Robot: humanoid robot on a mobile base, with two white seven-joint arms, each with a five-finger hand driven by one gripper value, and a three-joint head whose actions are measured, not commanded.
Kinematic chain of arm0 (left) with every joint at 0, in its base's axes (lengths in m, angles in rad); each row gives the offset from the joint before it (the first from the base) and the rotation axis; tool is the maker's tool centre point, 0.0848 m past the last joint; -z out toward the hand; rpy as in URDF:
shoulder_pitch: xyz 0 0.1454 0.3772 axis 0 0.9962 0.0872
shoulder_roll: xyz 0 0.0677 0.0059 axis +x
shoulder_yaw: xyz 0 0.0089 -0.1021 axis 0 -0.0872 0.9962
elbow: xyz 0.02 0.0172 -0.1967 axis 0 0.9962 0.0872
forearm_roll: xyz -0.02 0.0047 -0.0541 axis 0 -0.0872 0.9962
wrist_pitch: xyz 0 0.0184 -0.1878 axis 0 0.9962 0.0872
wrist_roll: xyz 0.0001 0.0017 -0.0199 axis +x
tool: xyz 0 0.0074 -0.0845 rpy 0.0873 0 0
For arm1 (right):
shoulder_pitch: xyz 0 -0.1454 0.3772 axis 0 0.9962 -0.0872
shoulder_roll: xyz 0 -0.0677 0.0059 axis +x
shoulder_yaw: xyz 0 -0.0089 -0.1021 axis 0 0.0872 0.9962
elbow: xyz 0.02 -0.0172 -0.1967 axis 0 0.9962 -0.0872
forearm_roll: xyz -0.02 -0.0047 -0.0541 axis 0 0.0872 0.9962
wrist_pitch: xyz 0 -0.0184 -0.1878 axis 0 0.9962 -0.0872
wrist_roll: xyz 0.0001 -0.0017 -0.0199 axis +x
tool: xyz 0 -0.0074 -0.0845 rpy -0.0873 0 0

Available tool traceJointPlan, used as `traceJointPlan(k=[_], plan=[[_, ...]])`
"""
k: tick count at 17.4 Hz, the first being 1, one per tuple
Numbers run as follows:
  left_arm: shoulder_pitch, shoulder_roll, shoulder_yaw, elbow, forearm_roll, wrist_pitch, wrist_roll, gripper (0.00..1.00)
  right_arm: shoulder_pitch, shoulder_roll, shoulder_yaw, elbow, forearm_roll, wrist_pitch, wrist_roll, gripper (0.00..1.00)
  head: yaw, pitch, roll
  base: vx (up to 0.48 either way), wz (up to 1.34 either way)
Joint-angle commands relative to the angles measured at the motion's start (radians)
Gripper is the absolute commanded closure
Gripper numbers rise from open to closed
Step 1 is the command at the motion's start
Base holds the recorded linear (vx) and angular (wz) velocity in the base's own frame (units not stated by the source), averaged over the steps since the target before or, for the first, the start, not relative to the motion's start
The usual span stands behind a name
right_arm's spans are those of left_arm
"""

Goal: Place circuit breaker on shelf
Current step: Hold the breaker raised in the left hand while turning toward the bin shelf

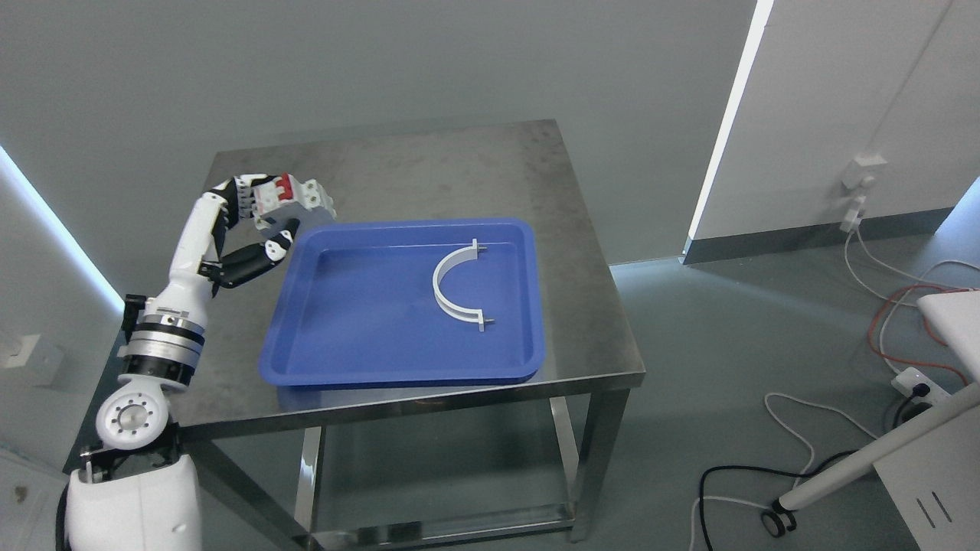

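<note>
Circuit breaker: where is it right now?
Head view, left side: the circuit breaker is held in the left hand, above the metal table, just beyond the blue tray's far-left corner.

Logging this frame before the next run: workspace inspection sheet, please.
Surface: steel table, bare metal with dull smudges; lower bar frame visible beneath.
Job's things: circuit breaker, white with red toggles, held above the table's left rear area, outside the tray. No shelf seen.
Clutter: blue tray on the table; white half-ring clamp lying inside it.
Robot hands: left robot hand closed on the breaker; right not in view.
Cables: white, orange and black cables on the floor at right, running to a wall outlet and a power strip.
Surroundings: grey floor and walls, wheeled stand at lower right.
</note>
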Motion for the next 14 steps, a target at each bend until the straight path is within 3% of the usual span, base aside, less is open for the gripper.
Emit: traceJointPlan(k=[1,5,14], plan=[[0.056,-0.013,0.115,-0.076,0.113,-0.138,0.125,0.93,0.000,-0.017,0.020,0.000,0.000,-0.014,-0.002,0.00,0.0000,0.000,0.000,-0.140,0.12],[0.131,-0.013,0.110,-0.122,0.122,-0.140,0.165,0.91,0.000,-0.017,0.020,0.000,0.000,-0.014,-0.002,0.00,0.0000,0.000,0.000,-0.186,0.04],[0.138,-0.013,0.104,-0.144,0.130,-0.140,0.205,0.99,0.000,-0.017,0.020,0.000,0.000,-0.014,-0.002,0.00,0.0000,0.000,0.000,-0.314,0.10]])
